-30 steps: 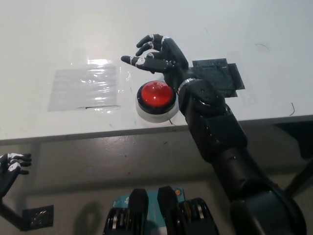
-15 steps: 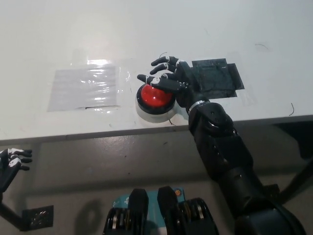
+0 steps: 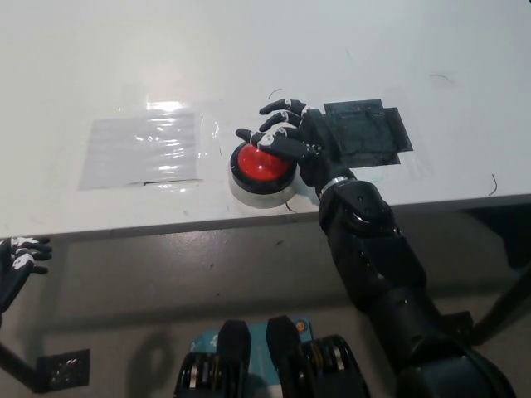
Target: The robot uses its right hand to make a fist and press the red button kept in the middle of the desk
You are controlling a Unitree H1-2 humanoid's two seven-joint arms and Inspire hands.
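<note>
Over the red button (image 3: 260,166), the right robot hand (image 3: 292,141) hides its 2 o'clock edge, fingers half-curled, holding nothing. Left robot hand (image 3: 15,265) cut off at 8 o'clock below the counter (image 3: 332,50); grip unclear.

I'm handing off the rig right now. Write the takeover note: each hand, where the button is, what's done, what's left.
Right hand: black, over the upper right edge of the red button, fingers curled but apart, not a tight fist. Contact with the dome can't be confirmed.
Left hand: black, resting below the desk edge at the lower left, holding nothing.
Button: on its white base near the front edge of the white desk, between a clear plastic sheet and a dark taped patch.
Done: hand brought to the button.
Left: close into a fist, press the dome down.
</note>
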